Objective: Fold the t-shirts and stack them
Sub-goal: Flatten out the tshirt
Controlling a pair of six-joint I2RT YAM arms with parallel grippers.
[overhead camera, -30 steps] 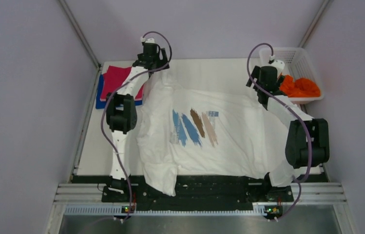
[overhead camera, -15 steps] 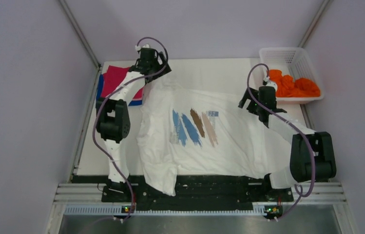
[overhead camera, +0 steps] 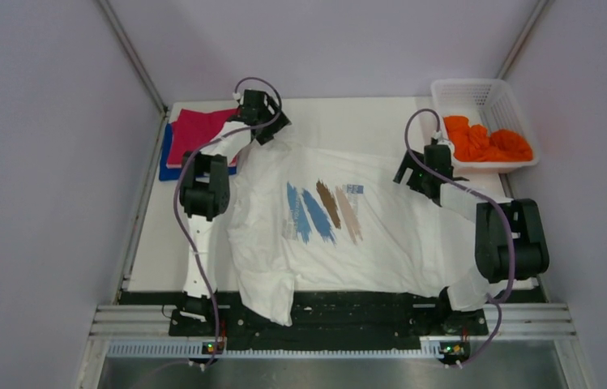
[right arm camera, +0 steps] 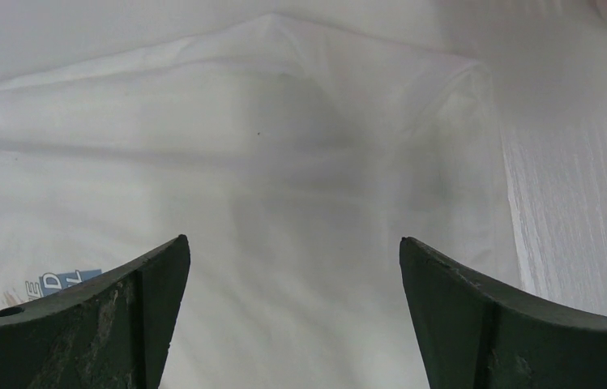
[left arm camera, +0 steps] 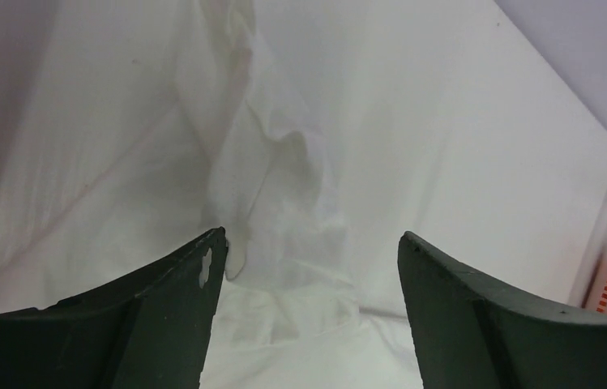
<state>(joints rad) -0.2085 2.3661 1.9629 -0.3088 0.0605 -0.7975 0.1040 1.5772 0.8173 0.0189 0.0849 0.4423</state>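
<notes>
Left pincer [left arm camera: 312, 243] and right pincer [right arm camera: 296, 247] drawn nearer, both gaping over white t-shirt [overhead camera: 381, 227], print lettering [right arm camera: 61, 282] unreadable

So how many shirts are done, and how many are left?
Two look done: the magenta shirt lies folded on the blue shirt at the far left. The white shirt is next: spread out, with the left end effector and right end effector open over its far corners, gripping nothing. The orange shirt waits crumpled in the basket.
</notes>
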